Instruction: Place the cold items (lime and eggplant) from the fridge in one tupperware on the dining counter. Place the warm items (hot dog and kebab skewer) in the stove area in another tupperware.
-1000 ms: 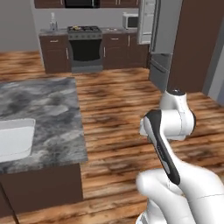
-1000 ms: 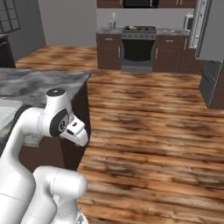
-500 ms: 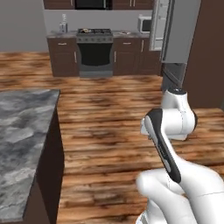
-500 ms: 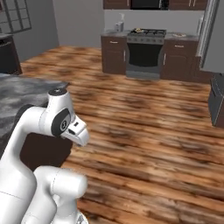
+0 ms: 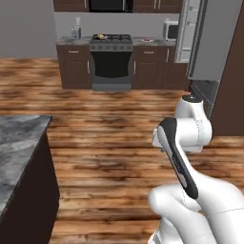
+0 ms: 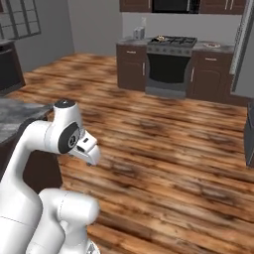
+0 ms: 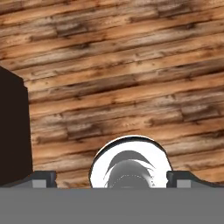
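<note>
Meanwhile, arm (image 5: pixel 183 143) folded over wood floor (image 6: pixel 163 144), jaws wide, empty. Fridge (image 5: pixel 205 43) at right, door ajar; stove (image 5: pixel 111 59) at far wall. Lime, eggplant presumably inside fridge. Judgement: eggplant smooth, slippery, grip mid-body; lime small, firm, rolls.

We count one stove (image 5: pixel 111 40), one microwave (image 5: pixel 170 30) and one open fridge (image 5: pixel 209 43) far across the kitchen; one grey counter (image 5: pixel 16 147) near left.
</note>
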